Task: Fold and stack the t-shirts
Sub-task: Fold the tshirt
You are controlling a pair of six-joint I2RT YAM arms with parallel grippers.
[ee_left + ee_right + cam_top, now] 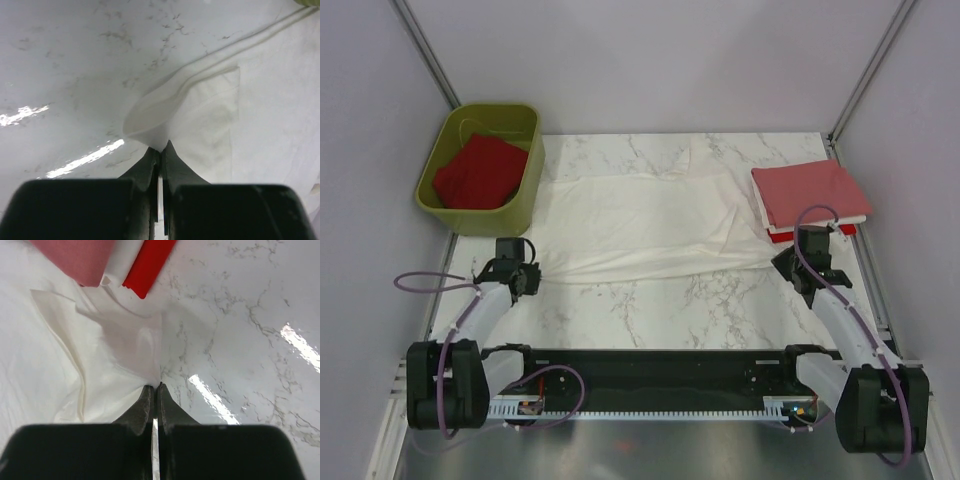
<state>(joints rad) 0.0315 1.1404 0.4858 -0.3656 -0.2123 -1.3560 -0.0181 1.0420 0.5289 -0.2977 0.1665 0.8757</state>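
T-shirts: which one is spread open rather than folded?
The white t-shirt, spread wide across the table; the pink t-shirt lies folded at right, the red t-shirt sits bunched in the tub.

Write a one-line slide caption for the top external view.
Left gripper and right gripper hold the white t-shirt by its near corners.

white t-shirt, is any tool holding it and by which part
Both hold the white t-shirt: left tool pinches its near left corner, right tool its near right corner.
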